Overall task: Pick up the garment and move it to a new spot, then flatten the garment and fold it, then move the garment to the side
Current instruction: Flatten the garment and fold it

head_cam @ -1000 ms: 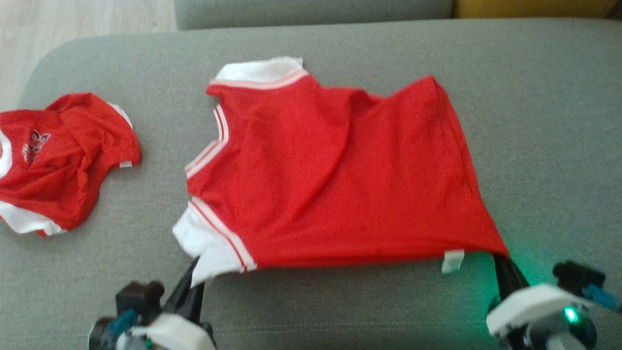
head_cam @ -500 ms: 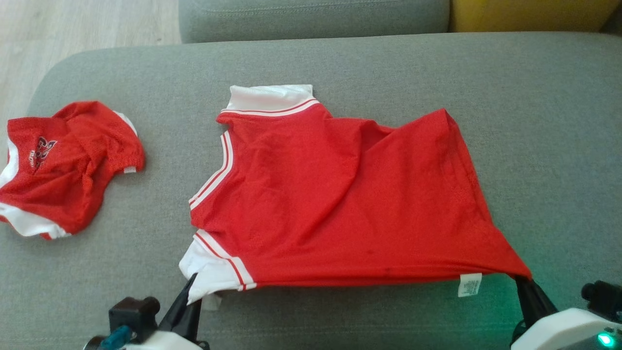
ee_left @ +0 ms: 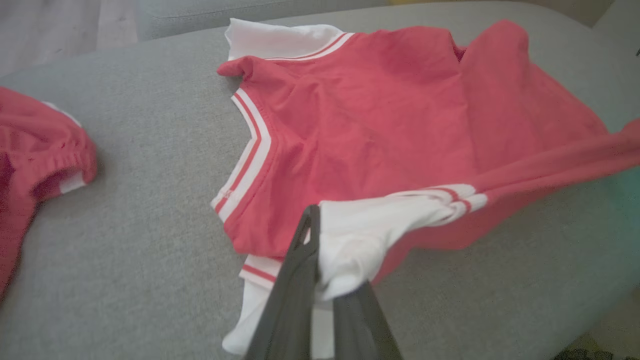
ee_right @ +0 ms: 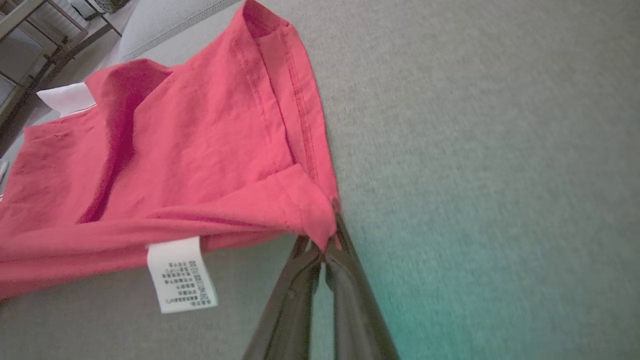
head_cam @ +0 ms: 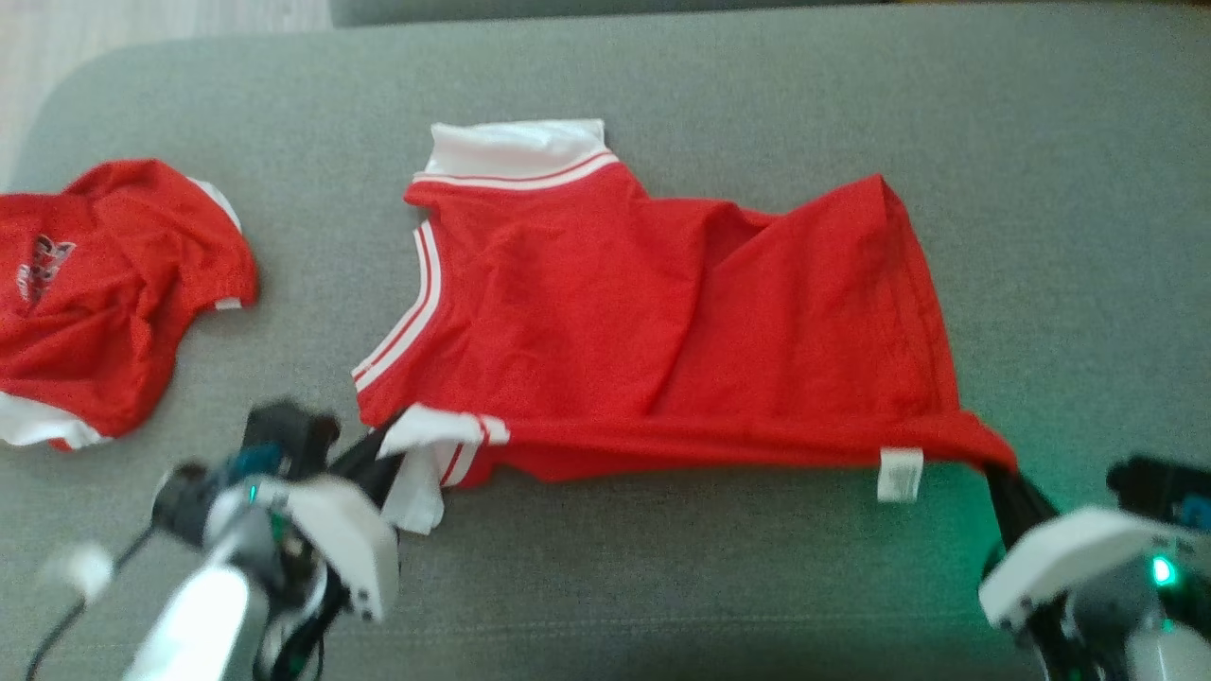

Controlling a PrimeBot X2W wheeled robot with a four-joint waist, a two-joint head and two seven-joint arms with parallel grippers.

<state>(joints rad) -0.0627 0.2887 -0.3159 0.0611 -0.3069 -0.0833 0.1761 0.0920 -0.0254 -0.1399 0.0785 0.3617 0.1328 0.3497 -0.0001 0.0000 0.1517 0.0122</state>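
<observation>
The red mesh jersey with white trim (head_cam: pixel 662 312) lies spread on the grey fabric cushion (head_cam: pixel 719 586). It looks light and limp, I judge, so its corners are the places to hold. My left gripper (head_cam: pixel 377 456) is clamped on the white sleeve and my right gripper (head_cam: pixel 995 470) pinches the hem corner, both arms low, lifting the near edge.

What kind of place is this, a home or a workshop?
Probably a home living room: the red garment lies on a grey fabric sofa seat, a back cushion sits behind it, and pale wood floor shows beyond.
</observation>
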